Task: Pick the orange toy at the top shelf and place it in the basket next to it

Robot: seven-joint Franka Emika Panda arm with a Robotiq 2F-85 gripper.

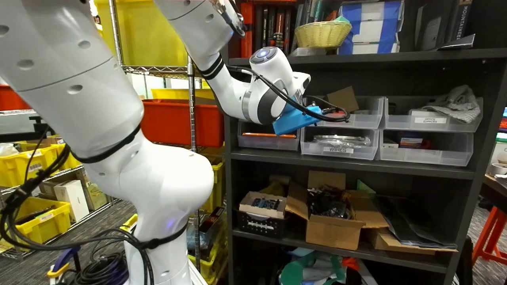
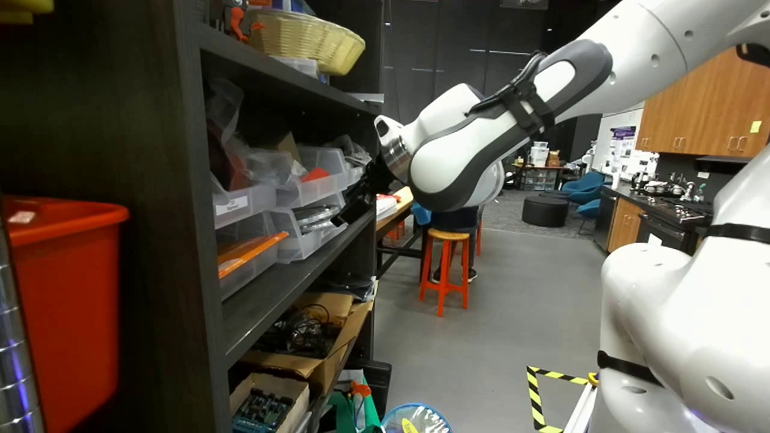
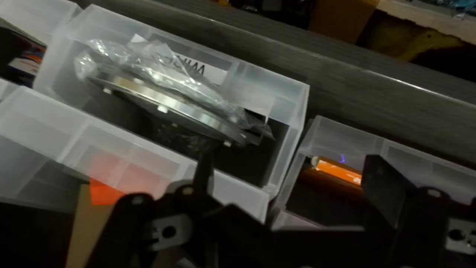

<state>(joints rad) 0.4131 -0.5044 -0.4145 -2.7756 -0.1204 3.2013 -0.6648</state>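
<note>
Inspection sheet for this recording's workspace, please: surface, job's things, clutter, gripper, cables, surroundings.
Surface: dark top shelf of a shelf unit.
Job's things: pale yellow basket above a whitish container; what looks like the orange toy beside the basket.
Clutter: books up top; clear bins and open cardboard box on lower shelves.
Gripper: open, nothing seen held, near the clear bins.
Cables: black cables loop by the gripper; coiled bundle near the arm's base.
Surroundings: wire rack, orange stool, person partly seen by it.

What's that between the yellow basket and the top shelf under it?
A low, whitish container, likely plastic, sits between the basket and the top shelf. It shows in both exterior views.
</note>
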